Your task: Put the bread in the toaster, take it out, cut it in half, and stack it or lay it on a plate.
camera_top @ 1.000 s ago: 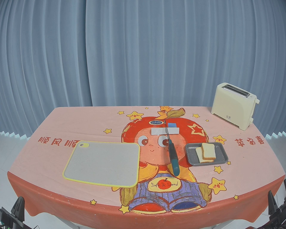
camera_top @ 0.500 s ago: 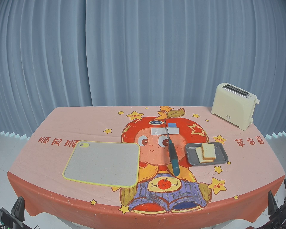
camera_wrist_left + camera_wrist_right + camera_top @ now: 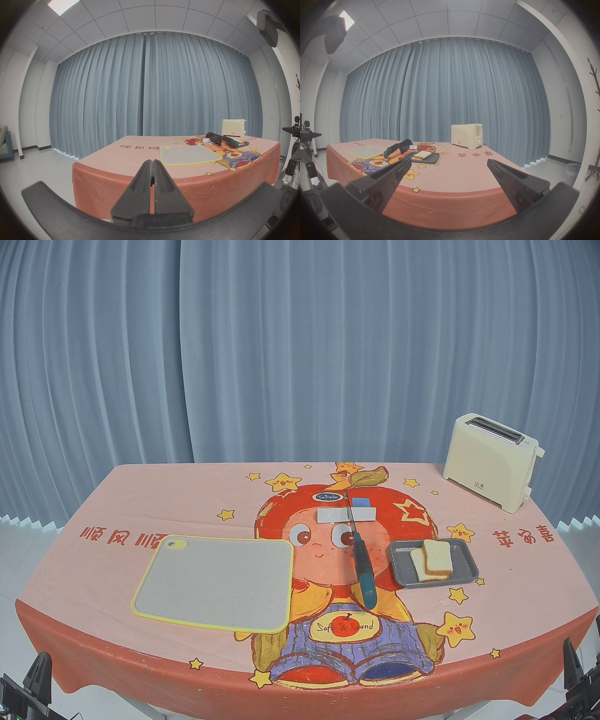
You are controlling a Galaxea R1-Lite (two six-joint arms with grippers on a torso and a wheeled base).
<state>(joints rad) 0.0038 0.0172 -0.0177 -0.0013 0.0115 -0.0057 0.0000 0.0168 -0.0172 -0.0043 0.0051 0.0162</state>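
Bread (image 3: pixel 432 560): two pale slices lay in the grey tray, one overlapping the other, on the robot's right half of the table.
Tray (image 3: pixel 466 567): a shallow dark-grey rectangle sat flat on the cloth, just beside the knife and well apart from the toaster.
Toaster (image 3: pixel 490 460): cream-coloured, it stood upright at the far right corner of the table with its slots facing up.
Knife (image 3: pixel 361 555): it lay between the cutting board and the tray, with the teal handle towards the robot and the blade pointing away across a small pale strip (image 3: pixel 331 515).
Cutting board (image 3: pixel 215 582): grey with a yellow rim, it lay flat on the near left part of the table.
Table (image 3: pixel 125 509): it was covered by a pink cloth printed with a cartoon figure and stars, and a blue curtain (image 3: pixel 312 352) hung behind it.
Left gripper (image 3: pixel 152 161): it was held off the table, short of the cloth's hanging edge, with its fingers pressed together and nothing between them.
Right gripper (image 3: pixel 449 162): it was also held off the table before the near edge, with its fingers spread wide apart and gripping nothing.
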